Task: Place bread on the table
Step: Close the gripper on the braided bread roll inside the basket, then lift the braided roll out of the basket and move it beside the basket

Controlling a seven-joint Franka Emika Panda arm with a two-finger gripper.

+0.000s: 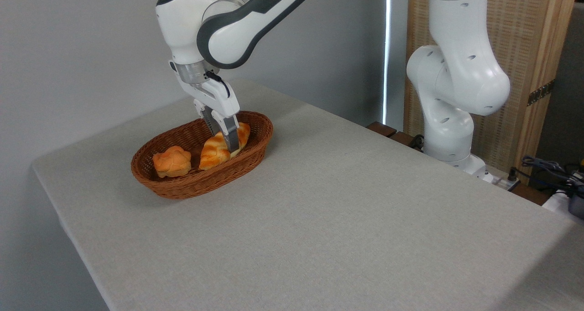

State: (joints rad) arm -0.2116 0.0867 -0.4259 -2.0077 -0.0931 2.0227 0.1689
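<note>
Bread (214, 153): long, braided, golden-yellow, toasted

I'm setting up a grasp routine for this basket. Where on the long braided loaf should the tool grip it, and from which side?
Grip the bread across its narrow width near the middle, coming from above. It lies lengthwise in the basket, whose raised rim blocks any side approach, and the bun sits apart on its left. The tool already straddles it there, fingers on either flank; whether they have shut on it is unclear.
</note>
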